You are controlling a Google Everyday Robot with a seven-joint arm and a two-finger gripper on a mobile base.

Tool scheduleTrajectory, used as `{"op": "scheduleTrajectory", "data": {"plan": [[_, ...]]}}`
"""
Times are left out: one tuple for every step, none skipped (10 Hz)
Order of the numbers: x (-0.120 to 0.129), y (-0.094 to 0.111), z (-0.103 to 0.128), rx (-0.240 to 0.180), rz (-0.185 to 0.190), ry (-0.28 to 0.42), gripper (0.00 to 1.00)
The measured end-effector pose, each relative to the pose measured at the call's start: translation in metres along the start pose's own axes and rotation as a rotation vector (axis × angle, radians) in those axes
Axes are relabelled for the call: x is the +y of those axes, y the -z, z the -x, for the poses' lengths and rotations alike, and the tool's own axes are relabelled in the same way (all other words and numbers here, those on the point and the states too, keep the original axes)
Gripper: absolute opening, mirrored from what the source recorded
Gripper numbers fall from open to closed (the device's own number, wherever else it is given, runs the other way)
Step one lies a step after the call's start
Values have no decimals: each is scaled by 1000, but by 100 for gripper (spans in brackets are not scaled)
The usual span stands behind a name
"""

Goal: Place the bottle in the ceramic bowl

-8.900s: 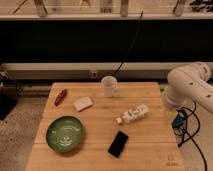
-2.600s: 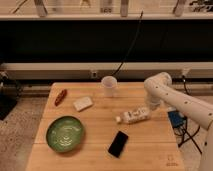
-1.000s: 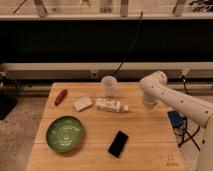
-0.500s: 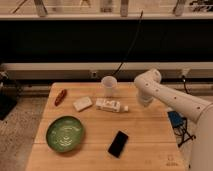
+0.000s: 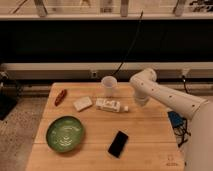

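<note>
Mid-frame on the wooden worktop (image 5: 150, 135): bottle (image 5: 110, 104) lying on its side, narrow cap end pointing right, label print too blurred to read. Not in the ceramic bowl (image 5: 65, 133); green bowl well apart from it at lower left of the frame, pale swirls inside, nothing visible in it.

Just right of the bottle's cap end: tool (image 5: 141, 101), hanging low under a bulky white joint, hard to separate from the casing above it. Spread or pressed together: cannot tell. Not touching the bottle, only beside it.

White arm (image 5: 172, 102) running from that joint toward the lower right, cut off by the right and bottom edges of the frame.

Behind the bottle, toward upper centre: white cup (image 5: 109, 85), upright, near the worktop's far edge.

Just left of the bottle: flat white block (image 5: 82, 103), close by, gap or contact unclear.

Far left of the worktop: small red item (image 5: 60, 96), elongated, too small to identify.

Lower centre: black flat slab (image 5: 118, 143), phone-like, lying at an angle, surface detail lost in the dark.

Upper half of the frame: dark wall band with a black cable (image 5: 128, 47) running down it toward the worktop's back edge, lower end hard to follow.

Right of the worktop, partly hidden behind the arm: blue object (image 5: 175, 120), shape unclear.
</note>
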Motion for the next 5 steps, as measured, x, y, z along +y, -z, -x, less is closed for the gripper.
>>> {"op": "scheduleTrajectory", "data": {"plan": [[-2,0,2,1,2,9,32],[-2,0,2,0,2,11,26],[-4,0,4,0,3,19,24],[-6,0,5,-1,2,24,24],[-8,-1,5,-5,5,25,24]]}}
